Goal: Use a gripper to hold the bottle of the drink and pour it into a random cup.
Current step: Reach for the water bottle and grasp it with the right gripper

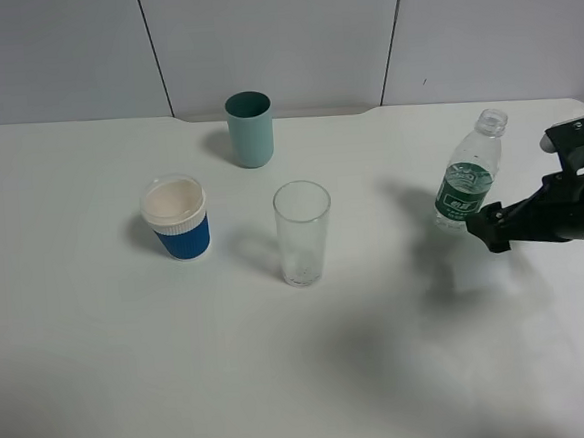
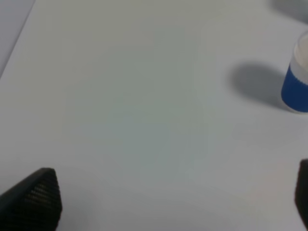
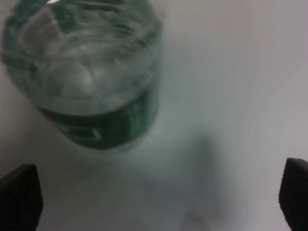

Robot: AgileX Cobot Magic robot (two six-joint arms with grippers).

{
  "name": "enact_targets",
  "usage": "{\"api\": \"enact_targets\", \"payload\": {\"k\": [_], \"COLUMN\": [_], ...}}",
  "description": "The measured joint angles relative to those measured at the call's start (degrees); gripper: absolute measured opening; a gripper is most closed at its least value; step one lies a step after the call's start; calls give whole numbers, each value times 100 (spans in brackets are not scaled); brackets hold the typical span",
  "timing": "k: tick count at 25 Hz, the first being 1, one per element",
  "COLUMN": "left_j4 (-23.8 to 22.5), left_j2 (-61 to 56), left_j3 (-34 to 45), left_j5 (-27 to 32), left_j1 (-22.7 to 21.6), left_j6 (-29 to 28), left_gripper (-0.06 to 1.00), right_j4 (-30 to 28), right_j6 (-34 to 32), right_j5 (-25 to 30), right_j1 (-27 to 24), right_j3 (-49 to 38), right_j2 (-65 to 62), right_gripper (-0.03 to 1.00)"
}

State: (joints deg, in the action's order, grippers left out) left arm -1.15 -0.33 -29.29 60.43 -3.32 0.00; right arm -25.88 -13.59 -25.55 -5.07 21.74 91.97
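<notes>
The bottle of the drink [image 1: 467, 182], clear with a green label and no cap, stands on the white table at the right. My right gripper [image 1: 488, 227] is just beside its base, on the near right. In the right wrist view the bottle [image 3: 91, 72] fills the area ahead of the right gripper [image 3: 156, 202], whose fingers stand wide open with nothing between them. The cup [image 1: 303, 233], a tall clear glass, stands near the table's middle, well left of the bottle. My left gripper [image 2: 171, 197] is open over bare table and does not show in the exterior view.
A teal cup [image 1: 250, 129] stands at the back, behind the glass. A blue-sleeved white paper cup [image 1: 178, 219] sits to the glass's left and shows as the paper cup [image 2: 297, 79] in the left wrist view. The white table [image 1: 102, 373] ends at a grey wall.
</notes>
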Motion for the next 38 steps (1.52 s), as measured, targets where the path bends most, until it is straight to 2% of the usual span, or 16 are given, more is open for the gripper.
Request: {"api": "enact_targets", "payload": {"k": [3, 9, 14, 26, 28, 33, 35, 38], "left_j4": [0, 0, 6, 5, 5, 5, 5, 5], "left_j2": [0, 0, 0, 0, 0, 0, 0, 0], "left_j3": [0, 0, 0, 0, 0, 0, 0, 0], "left_j5": [0, 0, 0, 0, 0, 0, 0, 0], "left_j1": [0, 0, 0, 0, 0, 0, 0, 0], "left_j6": [0, 0, 0, 0, 0, 0, 0, 0], "left_gripper": [98, 98, 98, 98, 98, 98, 98, 98], "right_j4": [-76, -36, 195, 291, 306, 312, 323, 323], "right_j6": [123, 944, 1556, 1722, 1834, 2058, 2064, 2064], "right_j5": [-496, -1185, -2072, -4099, -4280, -4317, -4319, -4319], "right_j1": [0, 0, 0, 0, 0, 0, 0, 0], "right_j3": [0, 5, 9, 16, 16, 16, 16, 16], "right_j2": [271, 663, 906, 2082, 2133, 2133, 2133, 2133], "right_gripper": [99, 99, 99, 99, 99, 97, 92, 77]}}
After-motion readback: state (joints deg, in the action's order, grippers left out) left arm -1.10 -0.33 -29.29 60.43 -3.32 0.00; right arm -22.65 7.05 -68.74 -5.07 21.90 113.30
